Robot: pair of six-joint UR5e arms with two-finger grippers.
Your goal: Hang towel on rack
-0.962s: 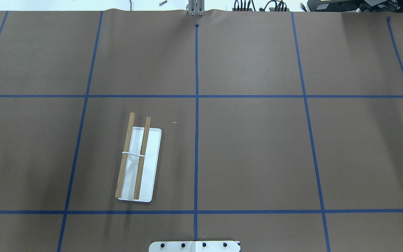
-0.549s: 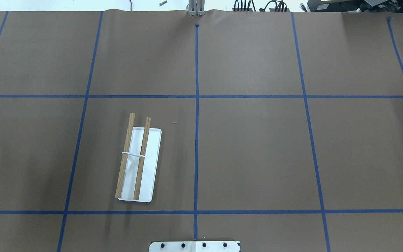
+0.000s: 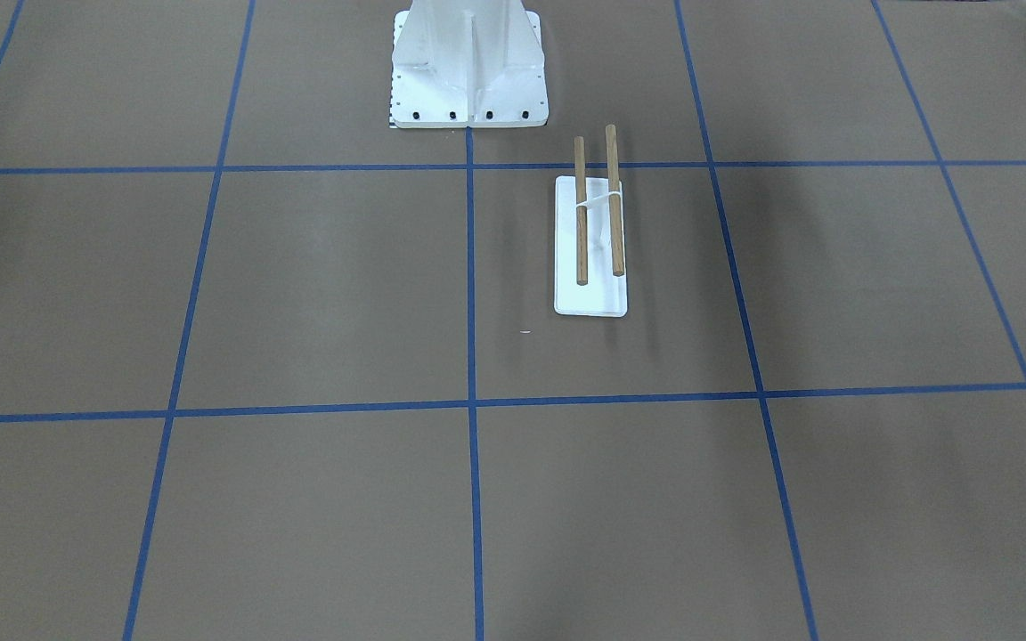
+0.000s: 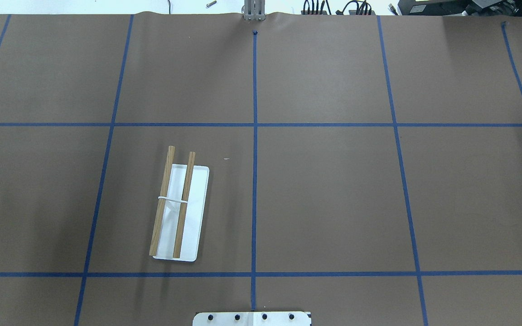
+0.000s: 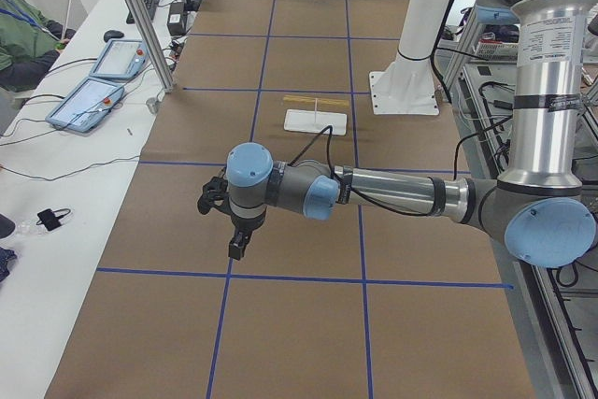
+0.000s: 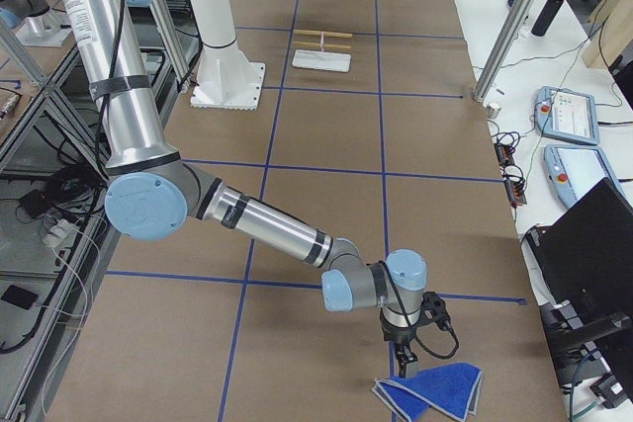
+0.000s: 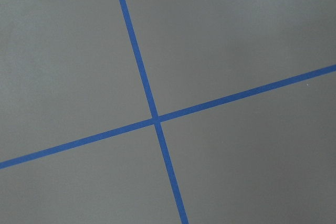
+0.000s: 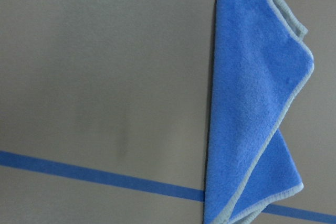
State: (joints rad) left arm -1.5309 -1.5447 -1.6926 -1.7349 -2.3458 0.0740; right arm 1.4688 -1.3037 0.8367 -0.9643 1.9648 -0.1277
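The rack (image 4: 179,213) has two brown wooden dowels on a white base plate and stands left of the centre line, bare; it also shows in the front view (image 3: 590,233). The blue towel (image 6: 430,392) lies folded on the table at the far right end and fills the right of the right wrist view (image 8: 257,114). My right gripper (image 6: 404,363) hangs just above the towel's near edge; I cannot tell whether it is open or shut. My left gripper (image 5: 237,249) hangs over bare table far from the rack; I cannot tell its state either. Neither wrist view shows fingers.
The large white bolted pedestal (image 3: 468,67) stands at the robot's side of the table, close to the rack. Blue tape lines (image 4: 254,136) grid the brown table. Tablets and cables (image 5: 93,91) lie on the side bench beyond the table's edge.
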